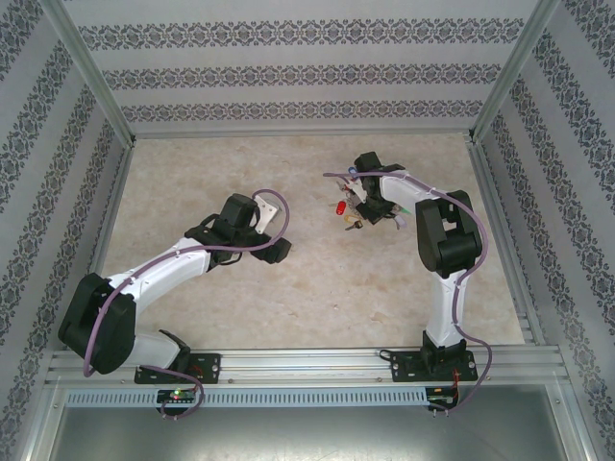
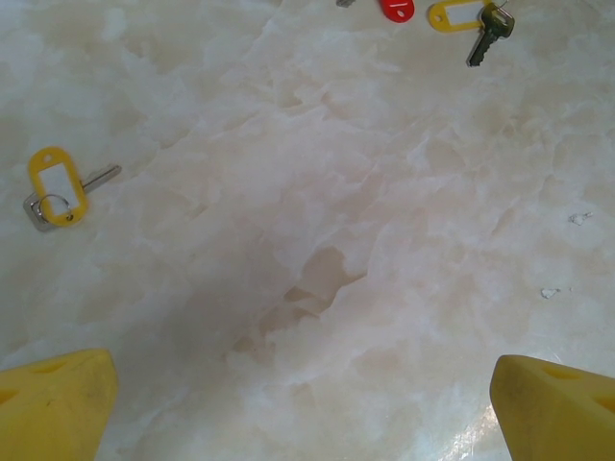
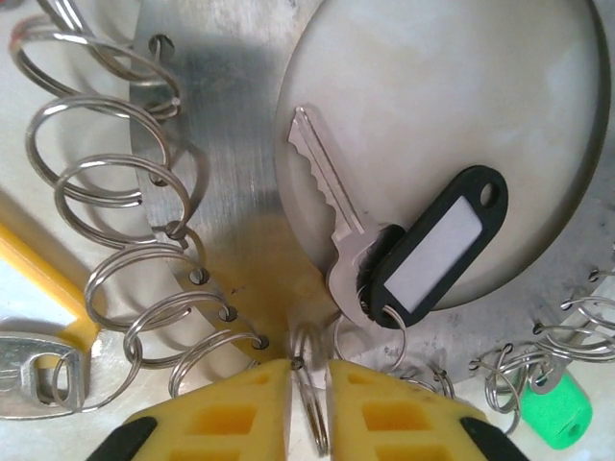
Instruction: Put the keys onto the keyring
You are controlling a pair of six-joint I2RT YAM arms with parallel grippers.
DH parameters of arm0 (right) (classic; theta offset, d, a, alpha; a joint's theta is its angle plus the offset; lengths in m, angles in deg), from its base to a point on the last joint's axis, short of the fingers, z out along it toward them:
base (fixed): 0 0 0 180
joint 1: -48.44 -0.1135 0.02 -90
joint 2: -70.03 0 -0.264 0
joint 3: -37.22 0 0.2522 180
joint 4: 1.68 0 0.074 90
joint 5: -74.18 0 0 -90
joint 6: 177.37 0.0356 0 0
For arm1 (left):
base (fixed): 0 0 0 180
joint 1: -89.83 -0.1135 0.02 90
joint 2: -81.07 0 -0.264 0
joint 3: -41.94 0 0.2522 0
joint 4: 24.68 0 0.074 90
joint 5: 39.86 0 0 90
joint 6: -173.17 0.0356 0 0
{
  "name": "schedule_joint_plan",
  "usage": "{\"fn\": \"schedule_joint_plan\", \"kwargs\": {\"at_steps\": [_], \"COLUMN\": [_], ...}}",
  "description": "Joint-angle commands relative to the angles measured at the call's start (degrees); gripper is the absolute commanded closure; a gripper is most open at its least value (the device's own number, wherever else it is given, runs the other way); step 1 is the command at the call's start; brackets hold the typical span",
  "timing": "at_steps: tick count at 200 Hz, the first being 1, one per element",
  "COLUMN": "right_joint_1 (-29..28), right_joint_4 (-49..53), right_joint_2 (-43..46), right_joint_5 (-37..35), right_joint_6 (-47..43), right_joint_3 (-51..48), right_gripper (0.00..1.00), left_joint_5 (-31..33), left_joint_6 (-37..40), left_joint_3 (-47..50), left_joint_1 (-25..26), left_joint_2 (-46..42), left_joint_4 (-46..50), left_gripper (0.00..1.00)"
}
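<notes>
The keyring (image 3: pixel 231 144) is a flat grey metal plate with an open centre and wire split rings threaded through holes along its rim. A silver key (image 3: pixel 322 187) with a black tag (image 3: pixel 437 245) lies across the opening. My right gripper (image 3: pixel 309 384) stands over the rim, its yellow fingers closing on one split ring (image 3: pixel 309 413) edge-on between them. A green tag (image 3: pixel 560 411) hangs at the lower right of the rim. My left gripper (image 2: pixel 303 413) hovers wide open over bare table. A yellow-tagged key (image 2: pixel 58 184) lies to its left, apart from both fingers.
At the far edge of the left wrist view lie a red tag (image 2: pixel 396 8) and another yellow-tagged key (image 2: pixel 461 14). From above, the red tag (image 1: pixel 341 207) sits just left of the right gripper (image 1: pixel 370 197). Patterned walls enclose the marble table (image 1: pixel 288 288).
</notes>
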Motion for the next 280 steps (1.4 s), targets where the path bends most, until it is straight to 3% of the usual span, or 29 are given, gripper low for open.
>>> {"fn": "schedule_joint_plan", "kwargs": {"at_steps": [1, 69, 126, 148, 171, 208, 247, 264, 280], "right_joint_1": [0.4, 0.6, 0.1, -0.5, -0.8, -0.3, 0.2, 0.3, 0.3], "right_joint_4": [-0.6, -0.8, -7.6, -9.7, -11.9, -20.4, -20.5, -20.1, -21.1], "right_joint_2": [-0.6, 2.2, 16.0, 21.7, 28.2, 39.0, 43.1, 43.4, 43.5], "right_joint_5": [-1.4, 3.1, 7.5, 11.8, 19.8, 37.1, 55.7, 61.1, 64.7], "right_joint_6": [-0.7, 1.3, -0.4, -3.8, -7.1, -10.4, -12.4, -12.0, -11.0], "right_joint_3": [-0.7, -0.9, -6.8, -9.5, -12.9, -22.0, -23.6, -22.8, -22.5], "right_gripper": [0.85, 0.99, 1.00, 1.00, 1.00, 1.00, 1.00, 1.00, 1.00], "left_joint_5": [0.5, 0.3, -3.4, -9.2, -15.6, -17.2, -18.9, -19.0, -18.2], "left_joint_6": [0.9, 0.3, 1.2, 4.5, 7.1, 9.0, 10.5, 9.4, 7.8], "left_joint_3": [-0.1, -0.8, -7.4, -9.0, -11.4, -14.6, -14.6, -14.0, -12.1], "left_joint_1": [1.0, 1.0, 1.0, 0.9, 0.7, 0.0, -0.8, -0.9, -1.1], "left_joint_2": [0.5, -0.1, -1.9, -2.5, -3.1, -5.2, -7.2, -7.2, -7.8], "left_joint_4": [-0.1, 0.3, -2.2, -4.3, -4.7, -3.1, -3.3, -3.9, -6.3], "left_gripper": [0.00, 0.00, 0.00, 0.00, 0.00, 0.01, 0.04, 0.26, 0.27]}}
